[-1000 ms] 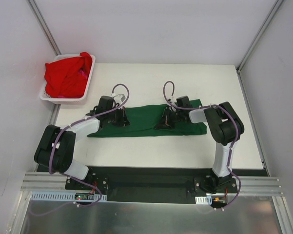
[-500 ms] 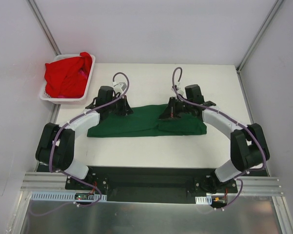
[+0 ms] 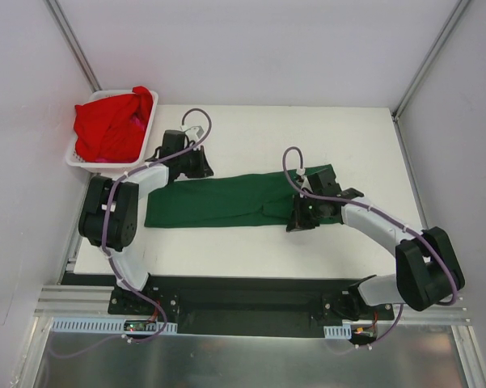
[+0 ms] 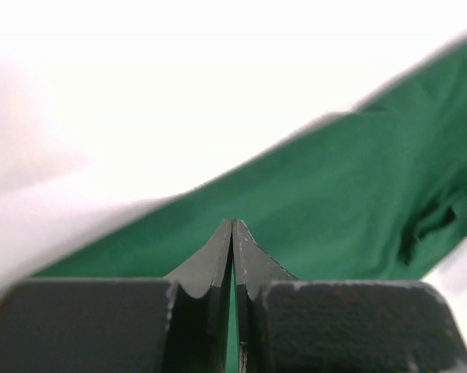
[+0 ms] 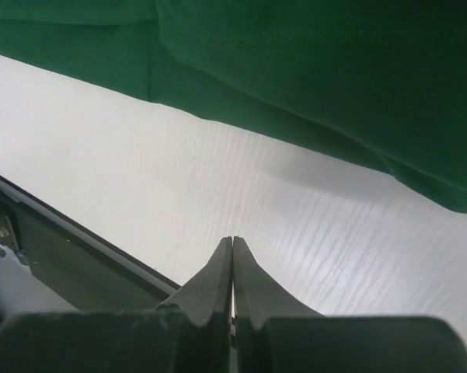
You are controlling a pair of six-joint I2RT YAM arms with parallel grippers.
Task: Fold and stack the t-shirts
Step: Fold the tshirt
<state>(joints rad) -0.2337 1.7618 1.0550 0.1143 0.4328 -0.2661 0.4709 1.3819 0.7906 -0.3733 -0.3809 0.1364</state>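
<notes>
The dark green t-shirt (image 3: pixel 226 202) lies on the white table as a long folded band running left to right. Red t-shirts (image 3: pixel 109 125) are heaped in the white basket at the far left. My left gripper (image 3: pixel 199 167) is shut and empty at the band's far left edge; in the left wrist view its tips (image 4: pixel 232 223) hover over green cloth (image 4: pixel 350 202). My right gripper (image 3: pixel 297 223) is shut and empty at the band's near edge, right of the middle. In the right wrist view its tips (image 5: pixel 232 240) are over bare table, with the green t-shirt (image 5: pixel 334 70) beyond them.
The white slotted basket (image 3: pixel 87 164) sits at the table's far left corner. Enclosure walls stand close on the left, right and far sides. The black base rail (image 3: pixel 243 295) with both arm mounts runs along the near edge, and shows in the right wrist view (image 5: pixel 54 249).
The left gripper moved to the band's far edge. The right gripper swung from the shirt's middle to its near edge. Both stayed shut.
</notes>
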